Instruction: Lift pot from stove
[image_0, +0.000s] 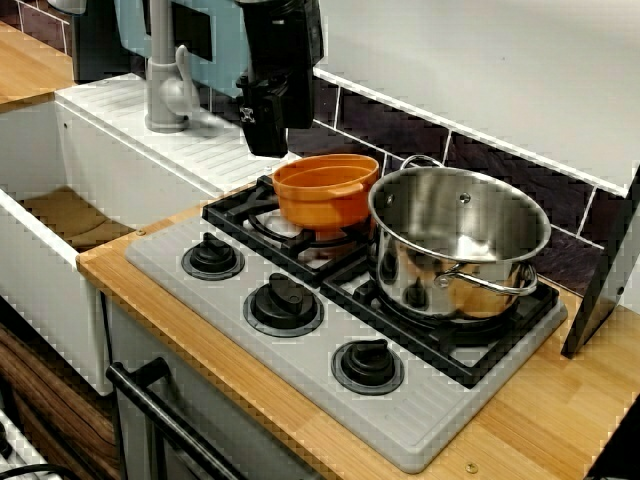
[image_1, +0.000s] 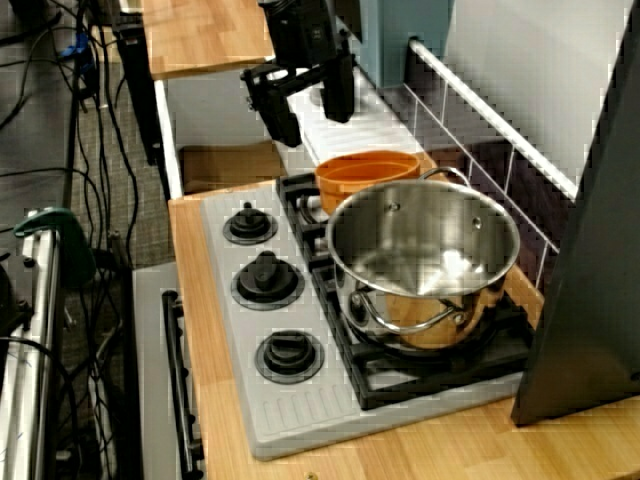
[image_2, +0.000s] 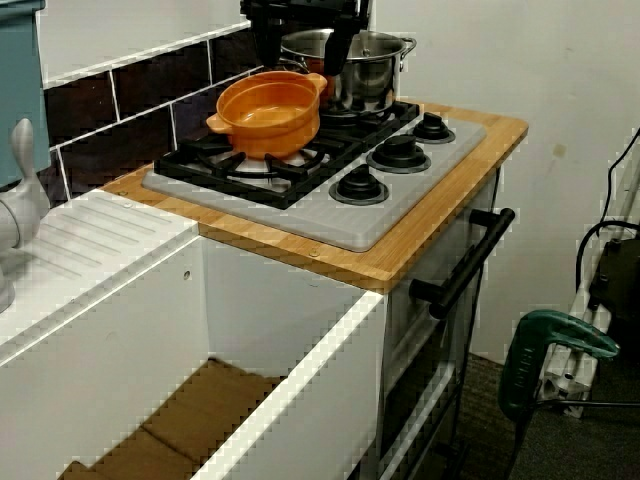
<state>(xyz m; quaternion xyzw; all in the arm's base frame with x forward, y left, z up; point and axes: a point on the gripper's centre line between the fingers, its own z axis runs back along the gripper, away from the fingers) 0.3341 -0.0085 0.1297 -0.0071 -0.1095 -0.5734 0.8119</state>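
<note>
The orange pot (image_0: 325, 192) sits on the black grate of the grey stove (image_0: 300, 360), over the burner nearest the sink. It also shows as the pot (image_1: 366, 176) and the pot (image_2: 268, 112). My black gripper (image_1: 310, 105) hangs above the pot and slightly toward the sink side, clear of its rim. Its fingers (image_1: 281, 112) stand apart with nothing between them. The overhead-side view shows the gripper (image_0: 266, 130) edge-on, and the gripper (image_2: 300, 52) straddles the space over the pot's far rim.
A larger shiny steel pot (image_0: 458, 240) stands on the neighbouring burner, close beside the orange one. Three black knobs (image_0: 284, 300) line the stove's front. A white sink (image_2: 120, 330) and grey faucet (image_0: 165, 85) lie beyond the pot. A dark panel (image_1: 590, 270) leans at the counter's end.
</note>
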